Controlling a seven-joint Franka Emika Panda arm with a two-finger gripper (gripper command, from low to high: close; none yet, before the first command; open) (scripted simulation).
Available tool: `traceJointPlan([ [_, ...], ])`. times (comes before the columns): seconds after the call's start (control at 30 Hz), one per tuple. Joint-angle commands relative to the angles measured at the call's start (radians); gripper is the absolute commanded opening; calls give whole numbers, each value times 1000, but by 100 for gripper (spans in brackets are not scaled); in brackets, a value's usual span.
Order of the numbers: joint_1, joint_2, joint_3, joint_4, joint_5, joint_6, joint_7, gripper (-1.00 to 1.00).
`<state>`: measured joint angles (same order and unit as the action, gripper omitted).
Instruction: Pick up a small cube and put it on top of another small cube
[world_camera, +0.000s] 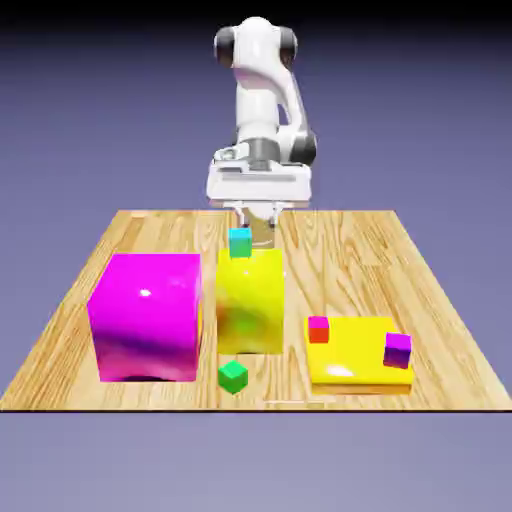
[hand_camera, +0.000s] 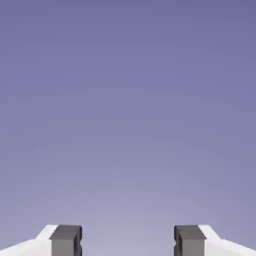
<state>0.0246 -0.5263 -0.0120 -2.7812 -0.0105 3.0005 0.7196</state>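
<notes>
On the wooden table (world_camera: 60, 372), green cube (world_camera: 233, 377) sits before the tall yellow block (world_camera: 262, 318); cyan cube (world_camera: 240, 243) rests on that block's top; gripper (hand_camera: 128, 242) open, nothing between its fingertips

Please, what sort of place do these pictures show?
It looks like a simulated robot workspace, not a real room. The white arm stands at a wooden table, plain bright cubes and blocks are set out on it, and behind there is only a blank blue-violet backdrop.
</notes>
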Motion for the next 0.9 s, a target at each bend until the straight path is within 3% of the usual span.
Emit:
traceJointPlan([
  [0.0, 10, 36, -10, 24, -9, -30, -18, 0],
  [0.87, 283, 979, -270, 645, -235, -816, -479, 0],
])
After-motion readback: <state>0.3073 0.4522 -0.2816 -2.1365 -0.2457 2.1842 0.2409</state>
